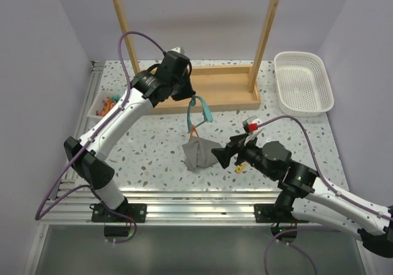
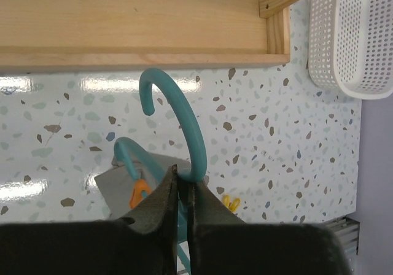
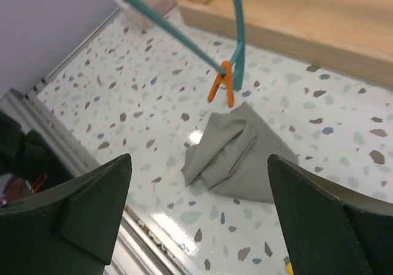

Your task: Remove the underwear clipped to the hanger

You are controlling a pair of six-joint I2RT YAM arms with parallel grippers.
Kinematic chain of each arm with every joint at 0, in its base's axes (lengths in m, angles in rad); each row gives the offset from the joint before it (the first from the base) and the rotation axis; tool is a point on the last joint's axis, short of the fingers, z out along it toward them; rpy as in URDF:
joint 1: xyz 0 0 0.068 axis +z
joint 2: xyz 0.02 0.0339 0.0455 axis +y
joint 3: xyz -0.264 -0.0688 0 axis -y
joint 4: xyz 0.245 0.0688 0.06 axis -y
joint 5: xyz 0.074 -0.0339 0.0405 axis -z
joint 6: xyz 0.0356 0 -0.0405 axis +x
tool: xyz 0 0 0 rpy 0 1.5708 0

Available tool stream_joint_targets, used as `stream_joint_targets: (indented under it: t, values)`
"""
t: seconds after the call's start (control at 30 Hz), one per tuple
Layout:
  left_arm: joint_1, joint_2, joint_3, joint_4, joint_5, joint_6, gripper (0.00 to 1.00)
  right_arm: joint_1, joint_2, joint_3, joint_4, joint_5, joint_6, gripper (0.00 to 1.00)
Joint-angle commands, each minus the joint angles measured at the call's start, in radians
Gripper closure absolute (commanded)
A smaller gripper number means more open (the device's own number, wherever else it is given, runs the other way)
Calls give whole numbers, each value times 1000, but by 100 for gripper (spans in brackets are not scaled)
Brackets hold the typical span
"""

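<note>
My left gripper (image 1: pixel 189 94) is shut on the neck of the teal hanger (image 1: pixel 200 109), whose hook (image 2: pixel 181 118) curves up from my fingertips in the left wrist view. An orange clip (image 1: pixel 193 131) hangs on the hanger's lower end, just above the top corner of the grey underwear (image 1: pixel 199 153). I cannot tell whether it still pinches the cloth. The underwear slumps on the table in a folded heap, also seen in the right wrist view (image 3: pixel 236 155) under the clip (image 3: pixel 222 86). My right gripper (image 1: pixel 222 154) is open, its jaws wide, beside the underwear's right edge.
The wooden frame's base (image 1: pixel 209 91) lies behind the hanger, its posts rising at the back. A white basket (image 1: pixel 302 81) stands at the back right. A bin of coloured clips (image 1: pixel 107 105) sits at the left edge. A yellow clip (image 1: pixel 239 167) lies near my right arm.
</note>
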Motion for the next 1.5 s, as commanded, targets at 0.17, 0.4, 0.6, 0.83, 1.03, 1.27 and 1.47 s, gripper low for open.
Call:
stream_joint_targets:
  t: [0.17,0.4,0.6,0.83,1.03,1.27,1.47]
  values:
    - [13,-51,0,31,115,12,100,-3,161,139,-73,-5,-69,3]
    - [36,-28,85,19,165,-44,100,-3,158,27,137,-6,-164,2]
    - [53,-8,134,22,193,-94,100,-1,230,7,260,85,-161,1]
    - [51,16,161,27,221,-125,100,4,374,41,335,333,-198,5]
    - [53,15,163,35,225,-134,100,5,486,79,390,468,-189,9]
    - [53,4,128,58,236,-140,100,4,538,96,430,470,-147,31]
    - [54,-1,126,59,228,-136,100,5,540,114,382,396,-136,88]
